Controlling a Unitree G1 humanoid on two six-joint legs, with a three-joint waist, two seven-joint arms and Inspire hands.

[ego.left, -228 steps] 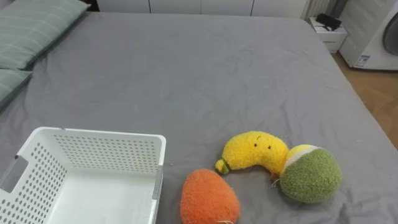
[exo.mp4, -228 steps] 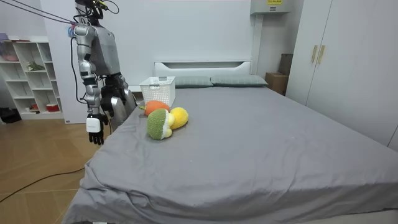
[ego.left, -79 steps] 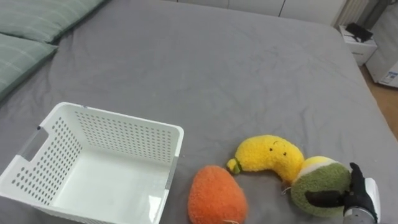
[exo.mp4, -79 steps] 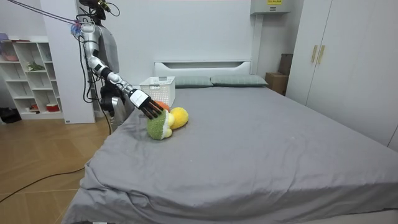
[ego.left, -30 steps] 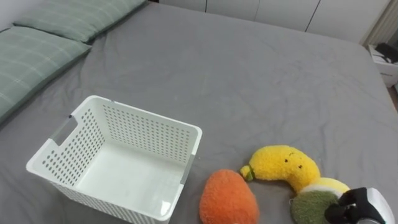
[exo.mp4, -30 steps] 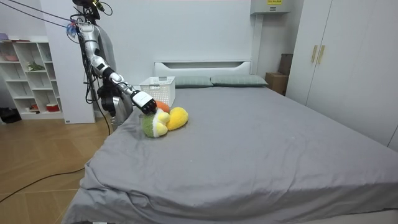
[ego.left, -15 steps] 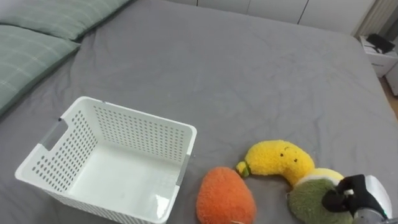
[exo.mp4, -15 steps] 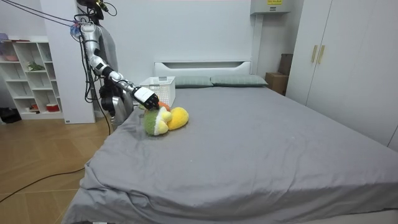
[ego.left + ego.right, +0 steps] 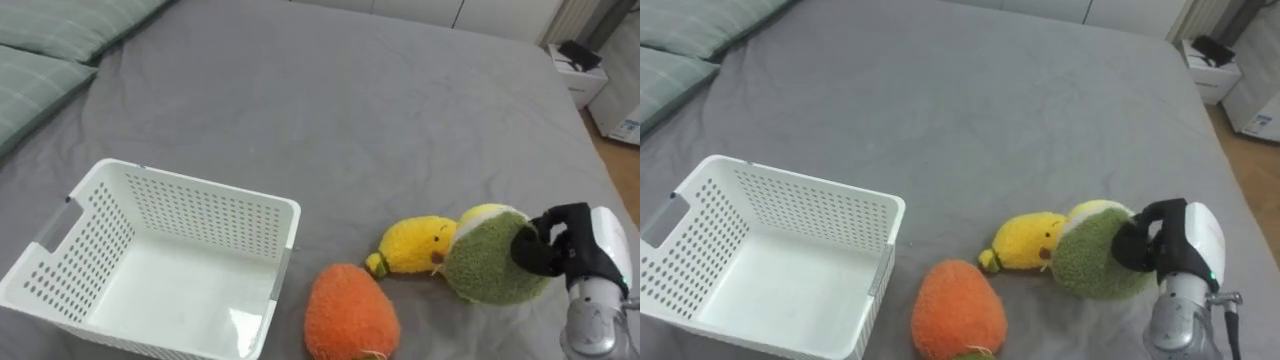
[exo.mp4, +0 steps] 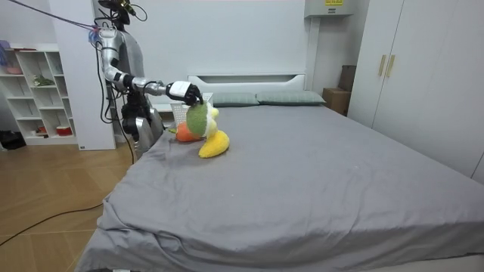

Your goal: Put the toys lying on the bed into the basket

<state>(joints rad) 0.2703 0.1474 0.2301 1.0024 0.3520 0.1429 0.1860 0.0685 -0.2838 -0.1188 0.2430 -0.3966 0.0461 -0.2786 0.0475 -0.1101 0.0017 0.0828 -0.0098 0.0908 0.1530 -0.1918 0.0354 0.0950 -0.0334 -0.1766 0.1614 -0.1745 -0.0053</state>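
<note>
Gripping the green plush toy from its right side, the right hand has its dark fingers curled into the fuzz, clamped on it. The room view shows the toy hanging off the bed, above the yellow plush toy. The orange plush toy lies on the sheet between the yellow one and the white basket, which holds nothing. I judge this the first toy's transfer, early in the task. Next, the arm needs to swing left across both resting toys, stop over the basket's open top, and open the fingers only there.
</note>
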